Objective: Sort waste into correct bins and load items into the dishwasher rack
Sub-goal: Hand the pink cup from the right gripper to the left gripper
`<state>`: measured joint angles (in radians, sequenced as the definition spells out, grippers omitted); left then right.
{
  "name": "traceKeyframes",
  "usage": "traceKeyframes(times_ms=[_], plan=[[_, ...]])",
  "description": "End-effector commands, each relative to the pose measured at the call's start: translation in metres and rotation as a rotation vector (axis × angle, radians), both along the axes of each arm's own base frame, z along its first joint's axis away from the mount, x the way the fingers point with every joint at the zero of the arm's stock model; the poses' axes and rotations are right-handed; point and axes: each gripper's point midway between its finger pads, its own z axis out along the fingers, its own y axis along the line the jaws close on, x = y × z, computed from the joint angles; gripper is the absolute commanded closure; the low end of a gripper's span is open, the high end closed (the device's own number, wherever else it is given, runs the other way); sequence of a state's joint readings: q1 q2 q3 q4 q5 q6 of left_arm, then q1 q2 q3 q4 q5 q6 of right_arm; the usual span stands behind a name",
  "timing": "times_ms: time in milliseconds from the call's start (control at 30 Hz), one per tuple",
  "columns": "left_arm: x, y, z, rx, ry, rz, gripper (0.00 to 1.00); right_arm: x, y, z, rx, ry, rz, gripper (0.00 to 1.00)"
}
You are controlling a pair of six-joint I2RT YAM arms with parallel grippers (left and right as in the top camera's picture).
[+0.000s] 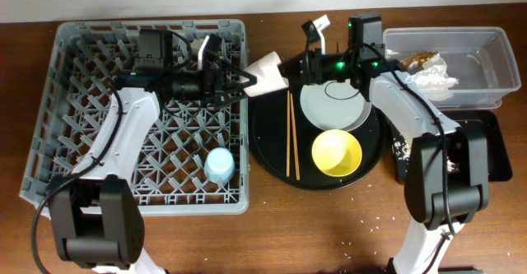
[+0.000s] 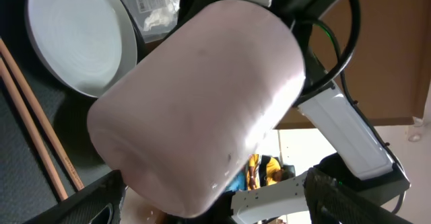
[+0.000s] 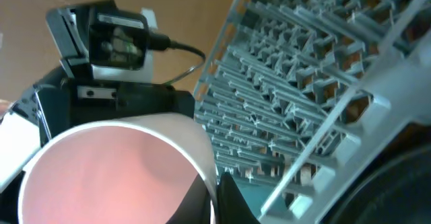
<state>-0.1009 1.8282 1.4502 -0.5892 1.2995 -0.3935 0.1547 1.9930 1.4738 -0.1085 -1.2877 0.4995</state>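
Observation:
The pink cup [image 1: 268, 72] hangs in the air between the dishwasher rack [image 1: 48, 118] and the round black tray. My right gripper [image 1: 288, 68] is shut on its rim, as the right wrist view [image 3: 219, 197] shows, with the cup's open mouth [image 3: 108, 170] facing that camera. My left gripper [image 1: 245, 81] is open, with its fingers spread wide on either side of the cup's base [image 2: 202, 96]. The blue cup [image 1: 219, 165] stands in the rack. The grey-white plate [image 1: 333, 105], yellow bowl [image 1: 337, 152] and chopsticks [image 1: 291, 134] lie on the round tray.
The round black tray [image 1: 272, 155] sits right of the rack. The clear tub [image 1: 494, 68] at the back right holds the white napkin [image 1: 432, 81] and brown wrapper [image 1: 420, 58]. The flat black tray [image 1: 490, 146] lies below it, partly under my right arm.

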Motion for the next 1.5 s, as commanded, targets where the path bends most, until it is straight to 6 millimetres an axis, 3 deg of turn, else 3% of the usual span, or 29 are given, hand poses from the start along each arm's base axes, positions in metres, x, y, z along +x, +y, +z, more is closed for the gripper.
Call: traceKeyframes(times_ms=[0,33,200,367,500,633,900,1067,1367,1467], plan=[[-0.012,-0.011,0.007,-0.06,0.005,-0.066,0.06,-0.01,0.021,0.026,0.042,0.027,0.041,0.96],[-0.011,-0.011,0.007,-0.06,0.005,-0.066,0.01,-0.008,0.019,0.03,0.054,0.023,0.041,0.96],[-0.011,-0.011,0.007,-0.06,0.004,-0.065,0.01,-0.01,0.018,0.038,0.079,0.016,0.065,0.96],[-0.01,-0.01,0.007,-0.06,0.001,-0.062,0.01,-0.021,0.03,0.039,0.087,0.016,0.116,0.96],[-0.009,-0.004,0.01,-0.076,0.009,-0.056,0.01,-0.031,0.044,0.032,0.075,0.022,0.145,0.96],[-0.008,0.002,0.015,-0.106,0.01,-0.058,0.05,-0.035,0.059,0.012,0.001,0.049,0.106,0.96],[-0.007,0.006,0.016,-0.113,0.011,-0.051,0.11,-0.039,0.063,0.009,-0.006,0.048,0.119,0.96],[-0.005,0.01,0.016,-0.112,0.009,-0.043,0.34,-0.043,0.062,0.004,-0.019,0.069,0.123,0.96],[-0.003,0.014,0.016,-0.112,0.008,-0.032,0.37,-0.044,0.062,0.003,-0.022,0.069,0.127,0.95],[-0.002,0.014,0.015,-0.105,0.007,-0.027,0.45,-0.044,0.062,0.003,-0.022,0.065,0.128,0.79]])
